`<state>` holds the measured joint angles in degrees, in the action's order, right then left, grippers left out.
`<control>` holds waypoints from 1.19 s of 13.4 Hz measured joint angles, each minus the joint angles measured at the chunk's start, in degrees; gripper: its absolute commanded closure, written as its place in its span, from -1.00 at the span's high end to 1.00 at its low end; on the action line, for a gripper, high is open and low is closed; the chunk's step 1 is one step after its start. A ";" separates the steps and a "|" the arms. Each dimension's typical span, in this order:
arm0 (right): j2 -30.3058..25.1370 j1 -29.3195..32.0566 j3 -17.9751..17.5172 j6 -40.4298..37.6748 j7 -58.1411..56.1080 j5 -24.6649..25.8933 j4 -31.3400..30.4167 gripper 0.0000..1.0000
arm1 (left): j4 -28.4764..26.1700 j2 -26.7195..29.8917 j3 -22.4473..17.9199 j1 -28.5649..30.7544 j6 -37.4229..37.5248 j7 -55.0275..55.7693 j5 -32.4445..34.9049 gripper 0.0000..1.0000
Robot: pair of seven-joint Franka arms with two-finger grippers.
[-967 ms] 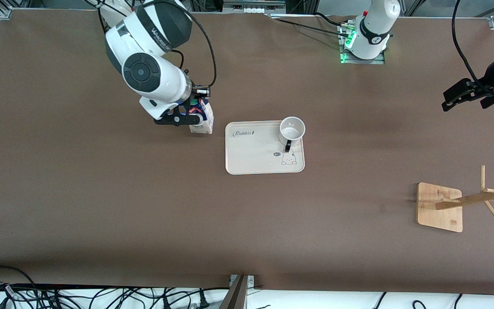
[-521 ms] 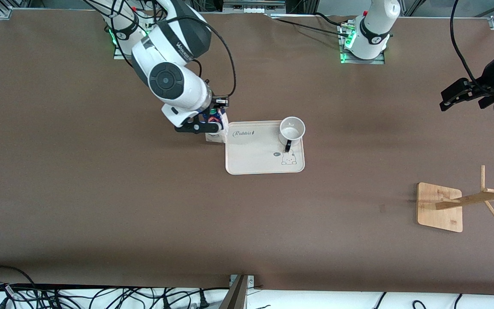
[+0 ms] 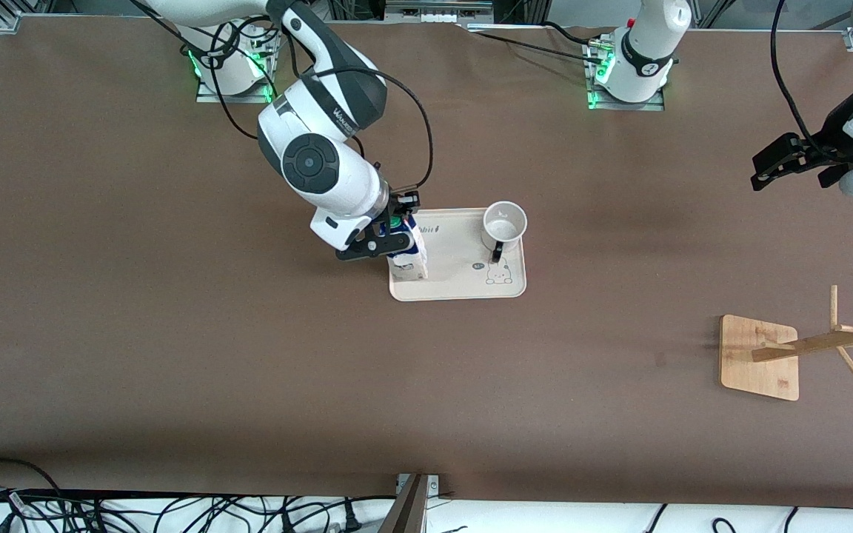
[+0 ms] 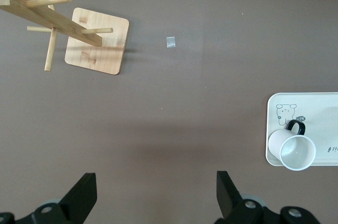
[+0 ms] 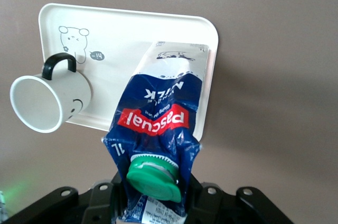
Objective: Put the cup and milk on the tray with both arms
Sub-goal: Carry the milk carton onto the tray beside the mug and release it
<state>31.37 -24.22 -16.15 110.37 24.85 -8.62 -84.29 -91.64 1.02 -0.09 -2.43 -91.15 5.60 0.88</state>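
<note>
Milk [image 3: 410, 255]: upright carton, long axis vertical, gripped near its green cap by the right gripper [image 3: 389, 238], jaws clenched on it; base over the tray's [image 3: 456, 285] end toward the right arm, whether touching cannot be told.

Cup [image 3: 503, 223]: upright on the tray's other end, well apart from the carton; bare tray floor between.

Left gripper [image 3: 785, 164]: jaws spread, holding nothing, waiting above bare counter [image 3: 175, 355] near the wooden stand [image 3: 760, 357].
</note>
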 measured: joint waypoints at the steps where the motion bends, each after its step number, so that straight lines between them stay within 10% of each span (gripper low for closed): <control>1: 0.25 0.00 0.00 0.04 -0.24 0.04 0.03 -0.22 | 0.00 0.00 0.00 0.00 0.00 0.00 0.00 1.00; 16: 3.81 -5.76 -0.06 1.59 2.84 0.91 -0.01 -0.21 | 0.01 0.00 0.00 0.00 0.03 0.00 0.00 1.00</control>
<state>35.18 -29.98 -16.21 111.95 27.69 -7.71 -84.31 -91.64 1.01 -0.09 -2.43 -91.13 5.60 0.88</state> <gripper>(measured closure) 0.604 0.000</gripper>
